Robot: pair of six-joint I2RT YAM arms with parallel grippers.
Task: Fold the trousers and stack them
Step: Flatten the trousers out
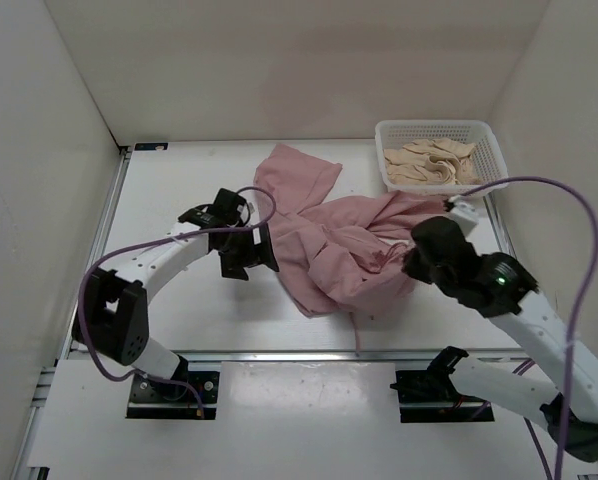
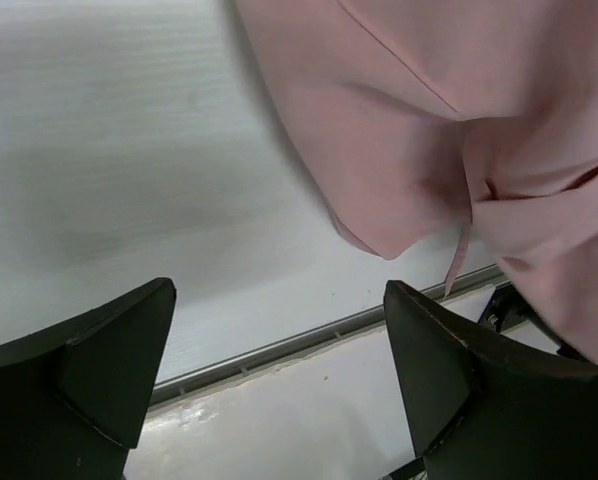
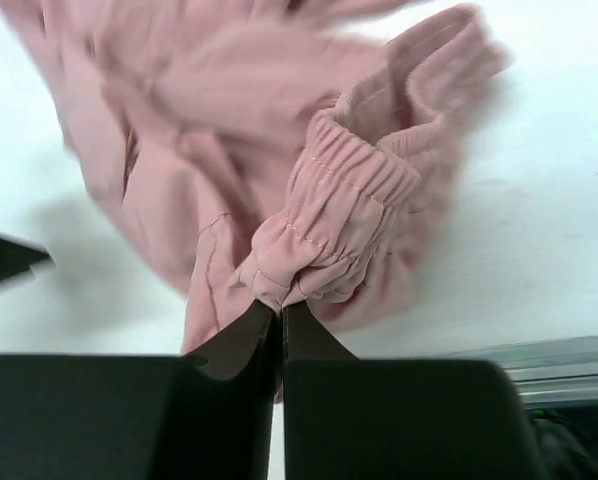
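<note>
The dusty-pink trousers (image 1: 329, 240) lie crumpled in the middle of the table, one part reaching toward the back. My right gripper (image 1: 416, 262) is shut on a gathered elastic band of the trousers (image 3: 329, 220) and holds it at the heap's right edge; its fingertips (image 3: 247, 335) pinch the cloth. My left gripper (image 1: 247, 255) is open and empty, just left of the heap, close to its edge. In the left wrist view the trousers (image 2: 429, 130) hang at upper right with a thin drawstring (image 2: 457, 262) dangling, and both fingers (image 2: 449, 350) stand wide apart above the table.
A white mesh basket (image 1: 487, 150) at the back right holds beige cloth garments (image 1: 429, 162). White walls close in the table on the left, back and right. The table's metal front rail (image 2: 309, 335) runs below the heap.
</note>
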